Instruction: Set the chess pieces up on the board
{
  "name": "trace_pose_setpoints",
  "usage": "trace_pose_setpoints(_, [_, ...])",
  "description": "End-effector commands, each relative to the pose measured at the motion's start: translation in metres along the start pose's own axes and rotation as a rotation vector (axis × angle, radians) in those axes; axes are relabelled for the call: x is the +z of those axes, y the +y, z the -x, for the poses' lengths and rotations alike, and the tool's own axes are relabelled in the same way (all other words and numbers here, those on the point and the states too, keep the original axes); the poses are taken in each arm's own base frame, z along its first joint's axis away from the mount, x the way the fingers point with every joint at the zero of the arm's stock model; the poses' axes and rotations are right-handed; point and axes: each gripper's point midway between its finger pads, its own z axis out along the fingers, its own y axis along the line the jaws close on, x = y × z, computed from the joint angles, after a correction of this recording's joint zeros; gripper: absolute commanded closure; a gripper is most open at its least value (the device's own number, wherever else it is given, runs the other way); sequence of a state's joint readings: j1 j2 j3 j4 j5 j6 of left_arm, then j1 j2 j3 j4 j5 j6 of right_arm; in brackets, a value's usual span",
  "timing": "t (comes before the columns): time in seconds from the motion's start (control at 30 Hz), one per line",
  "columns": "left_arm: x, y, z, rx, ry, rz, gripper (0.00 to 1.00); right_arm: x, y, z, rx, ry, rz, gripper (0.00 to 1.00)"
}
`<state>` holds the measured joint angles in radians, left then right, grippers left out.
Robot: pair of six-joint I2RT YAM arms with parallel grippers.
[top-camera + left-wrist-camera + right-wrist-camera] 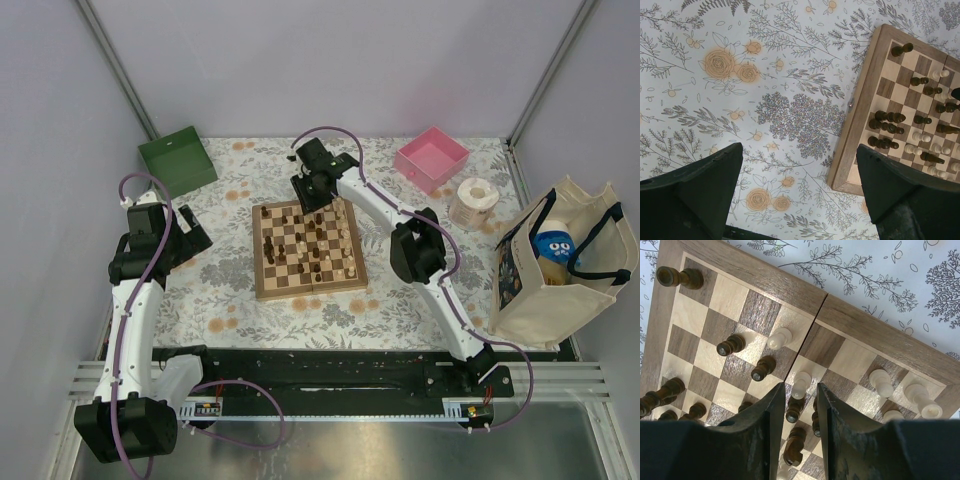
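Observation:
The wooden board (262, 290) lies mid-table with dark and cream chess pieces (312, 245) scattered on its squares. My right gripper (310, 200) hovers over the board's far edge. In the right wrist view its jaws (800, 386) stand narrowly open around a cream pawn (802, 382), with a gap on both sides; dark pieces (792, 412) lie below it. A dark pawn (730, 346) and cream pieces (882, 382) stand nearby. My left gripper (195, 240) is wide open and empty (799, 147) over the flowered cloth, left of the board's border (860, 100).
A green box (178, 160) stands at the back left, a pink box (432, 158) at the back right. A paper roll (473, 202) and a cream tote bag (560, 265) holding a blue item sit right. A black rail (330, 365) runs along the front.

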<state>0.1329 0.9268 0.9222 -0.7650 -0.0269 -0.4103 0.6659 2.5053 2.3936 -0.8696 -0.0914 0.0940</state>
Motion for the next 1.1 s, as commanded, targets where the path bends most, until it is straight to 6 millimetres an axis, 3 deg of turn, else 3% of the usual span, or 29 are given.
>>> trace_pose_setpoints(0.0, [0.0011, -0.0038, 0.0065, 0.008, -0.028, -0.028, 0.01, -0.0024, 0.0054, 0.0106, -0.022, -0.028, 0.015, 0.60])
trace_pose_setpoints(1.07, [0.0005, -0.0035, 0.0071, 0.006, -0.031, -0.028, 0.01, 0.0020, 0.0084, 0.0045, -0.053, -0.006, 0.002, 0.63])
